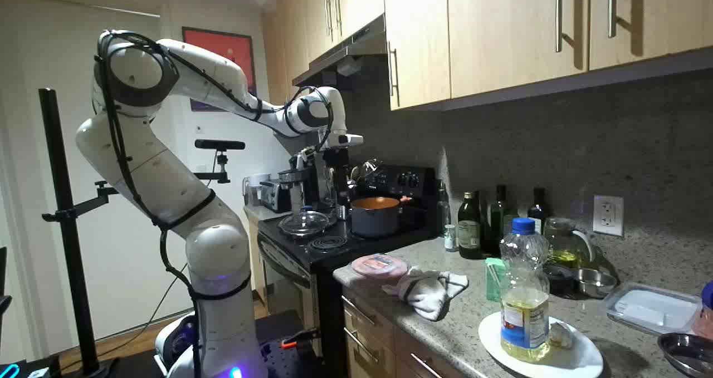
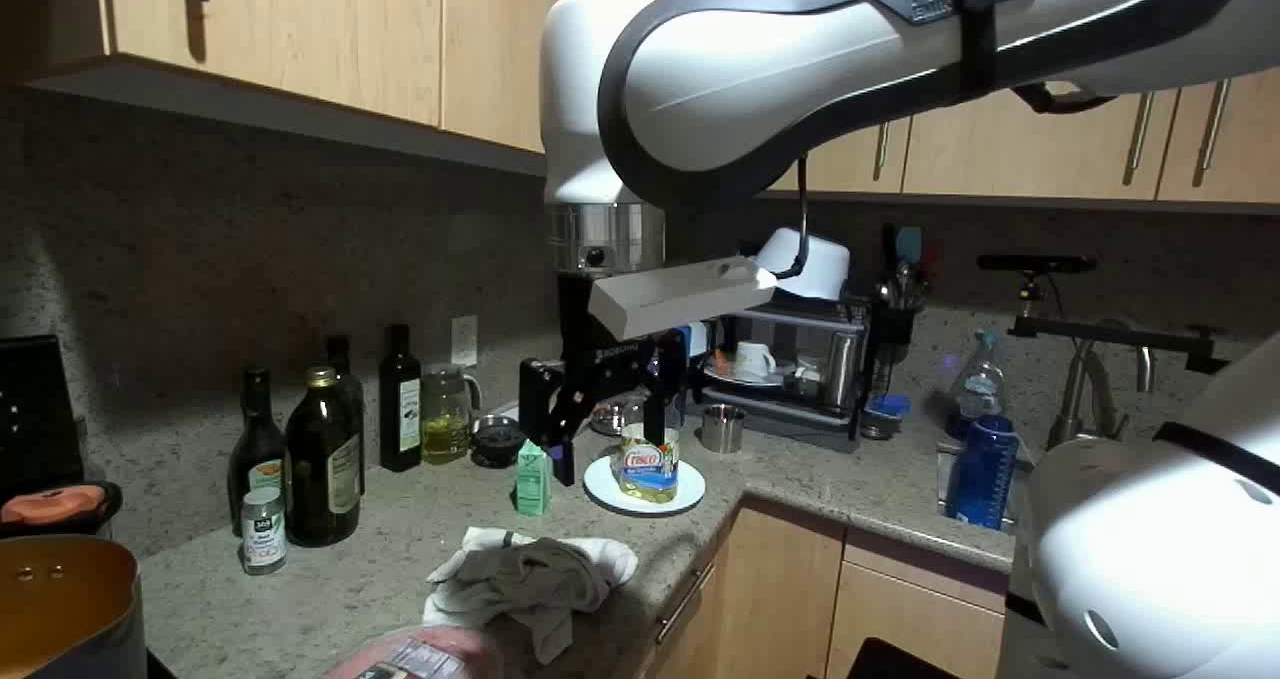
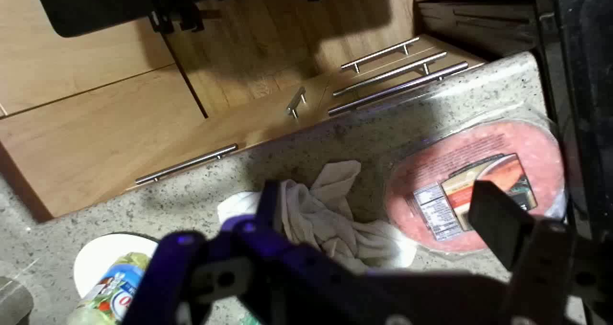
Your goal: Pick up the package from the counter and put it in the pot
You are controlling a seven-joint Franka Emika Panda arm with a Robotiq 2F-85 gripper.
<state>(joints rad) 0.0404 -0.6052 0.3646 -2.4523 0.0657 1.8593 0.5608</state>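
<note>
Package (image 1: pixel 380 266) lies flat on the counter (image 1: pixel 433 254) btw. towel (image 1: pixel 428 291) & stove (image 1: pixel 356 248), ungripped; jaws wide apart overhead w/ nothing held. Prob. approach step: next, shift stove-ward, come down & pinch its edge clear of the towel, then carry to the pot (image 1: pixel 374 222).

Pot (image 1: pixel 375 222): over on the stove (image 1: pixel 353 249), behind a coil burner (image 1: pixel 328 243)
Package (image 1: pixel 380 265): on the counter (image 1: pixel 423 255), at the corner just beside the stove
Cloth (image 1: pixel 429 297): next to the package, on the side away from the stove
Plate (image 1: pixel 582 361): farther down the counter, the oil bottle (image 1: pixel 523 328) standing on it
Carton (image 2: pixel 533 479): between the plate and the bottles (image 2: pixel 318 484) by the wall (image 2: pixel 250 259)
</note>
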